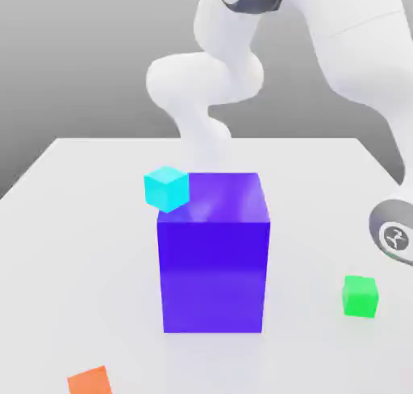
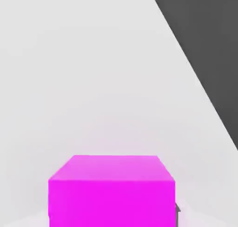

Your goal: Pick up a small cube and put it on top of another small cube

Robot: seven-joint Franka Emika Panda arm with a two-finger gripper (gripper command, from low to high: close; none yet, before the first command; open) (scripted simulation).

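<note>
Altogether | four small cubes: magenta [image 2: 112, 203], cyan [image 1: 167, 189], green [image 1: 360, 296], orange [image 1: 90, 382] | one blue block [image 1: 213, 275]

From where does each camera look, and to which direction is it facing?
Exterior view: off the arm, raised above the table, looking across and down at the big blue block and the cyan, green and orange cubes; the white arm shows.
Hand view: on the hand, looking past a magenta cube to the pale table, with a dark area beyond its edge; a small dark sliver beside the cube may be a fingertip.
Both share the table.
</note>
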